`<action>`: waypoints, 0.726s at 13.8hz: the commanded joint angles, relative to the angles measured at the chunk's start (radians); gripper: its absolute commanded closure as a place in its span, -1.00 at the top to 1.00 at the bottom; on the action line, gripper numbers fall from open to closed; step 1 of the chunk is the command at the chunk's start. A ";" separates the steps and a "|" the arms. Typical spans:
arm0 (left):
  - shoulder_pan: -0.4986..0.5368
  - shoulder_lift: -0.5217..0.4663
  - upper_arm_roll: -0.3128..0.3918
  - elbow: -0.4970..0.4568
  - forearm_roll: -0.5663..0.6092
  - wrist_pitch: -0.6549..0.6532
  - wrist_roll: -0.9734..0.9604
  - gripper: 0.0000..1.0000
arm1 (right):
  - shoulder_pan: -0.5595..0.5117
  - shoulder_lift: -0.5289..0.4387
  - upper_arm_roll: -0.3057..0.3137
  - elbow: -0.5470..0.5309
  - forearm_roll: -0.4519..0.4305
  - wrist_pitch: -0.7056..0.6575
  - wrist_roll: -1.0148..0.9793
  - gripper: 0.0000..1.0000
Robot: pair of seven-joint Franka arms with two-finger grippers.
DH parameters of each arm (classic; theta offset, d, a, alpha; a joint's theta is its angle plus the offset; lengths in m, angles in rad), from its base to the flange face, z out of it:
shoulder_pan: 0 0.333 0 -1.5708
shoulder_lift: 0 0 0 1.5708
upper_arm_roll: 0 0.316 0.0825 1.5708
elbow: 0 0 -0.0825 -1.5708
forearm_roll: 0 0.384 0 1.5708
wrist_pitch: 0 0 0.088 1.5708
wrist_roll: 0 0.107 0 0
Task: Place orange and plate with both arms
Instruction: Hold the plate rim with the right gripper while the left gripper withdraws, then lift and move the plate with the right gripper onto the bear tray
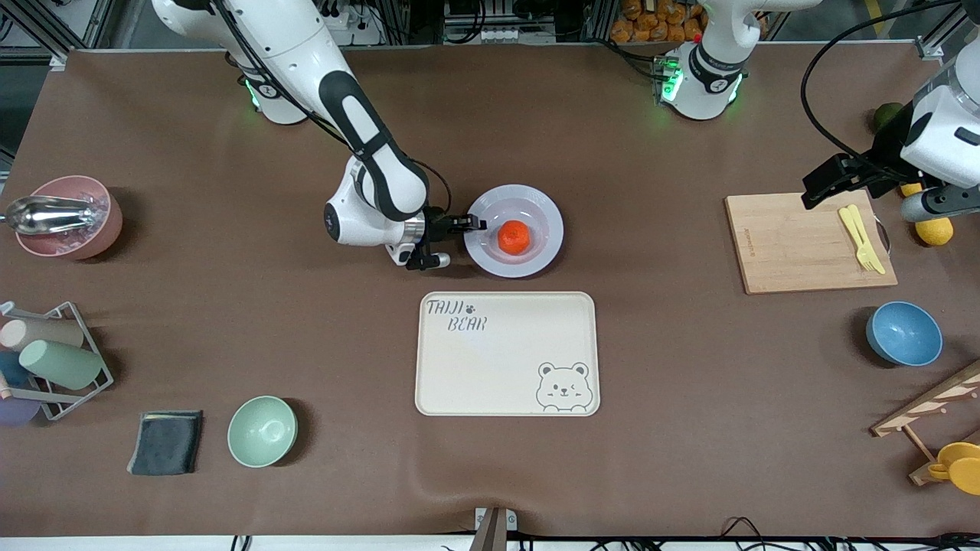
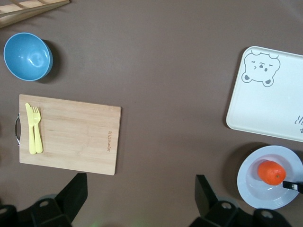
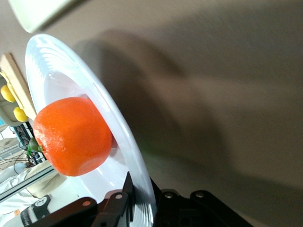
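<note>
The small reddish-orange fruit (image 1: 514,236) sits in the round pale lavender plate (image 1: 546,207), whose rim the right gripper (image 1: 473,224) apparently pinches; the left gripper (image 2: 139,198) gapes over the table.

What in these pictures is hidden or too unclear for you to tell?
- Front view: the dark green fruit is partly covered by the left arm.
- Right wrist view: the plate rim, pinched by the shut right gripper, runs off the edge.
- Left wrist view: the open left gripper shows fingers only; its body is cut off.
</note>
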 commanded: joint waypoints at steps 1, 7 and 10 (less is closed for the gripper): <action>0.008 -0.036 -0.002 -0.029 -0.026 0.009 0.018 1.00 | -0.041 -0.069 0.006 -0.013 0.022 -0.008 -0.008 -1.00; 0.022 -0.033 0.001 -0.031 -0.027 0.001 0.025 1.00 | -0.119 -0.056 -0.003 0.130 0.008 0.007 0.078 -1.00; 0.022 -0.023 0.000 -0.032 -0.027 0.007 0.025 1.00 | -0.154 0.065 -0.003 0.285 -0.001 0.007 0.133 -1.00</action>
